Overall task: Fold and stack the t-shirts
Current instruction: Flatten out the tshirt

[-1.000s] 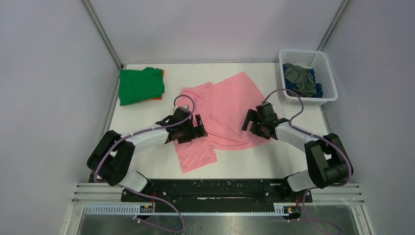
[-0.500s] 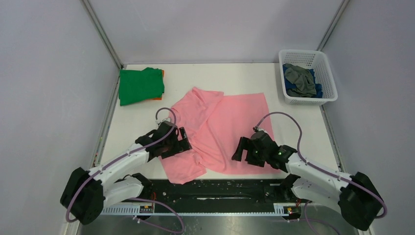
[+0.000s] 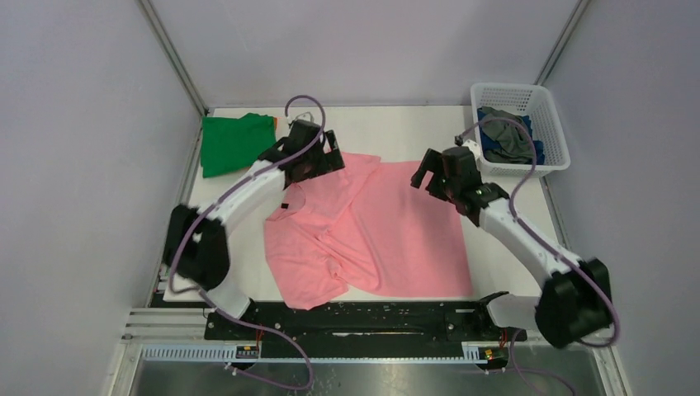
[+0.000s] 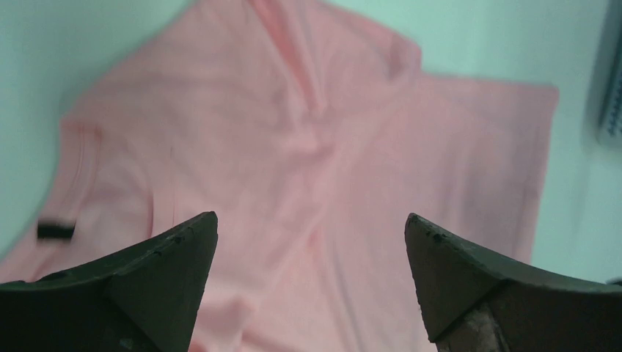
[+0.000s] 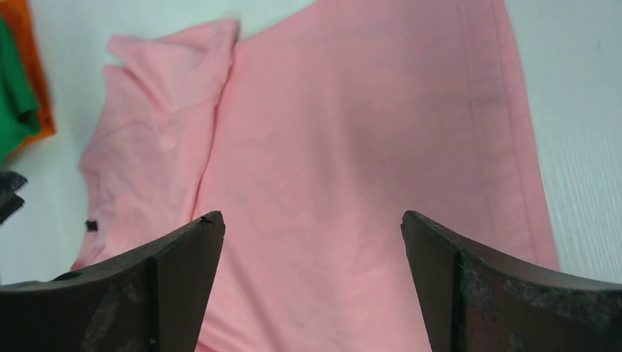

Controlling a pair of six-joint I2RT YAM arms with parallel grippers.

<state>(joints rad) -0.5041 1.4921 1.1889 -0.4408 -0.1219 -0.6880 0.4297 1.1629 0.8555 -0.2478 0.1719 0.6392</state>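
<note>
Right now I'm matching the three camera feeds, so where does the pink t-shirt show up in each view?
Top external: the pink t-shirt lies spread across the middle of the table, reaching toward the near edge.
Left wrist: it fills most of the frame, above the fingers.
Right wrist: it fills the centre and right, above the fingers.
Shared landmark: the black neck label at the shirt's left edge, which sits low left in both wrist views.

Covered, cut off and blurred

The green shirt (image 3: pixel 238 144) is covering most of the orange shirt (image 5: pixel 37 95). The grey shirt (image 3: pixel 505 134) is burying the blue shirt (image 3: pixel 537 152) in the basket (image 3: pixel 516 92). The pink shirt (image 4: pixel 308 183) is showing blurred and running off the left wrist view's bottom.
</note>
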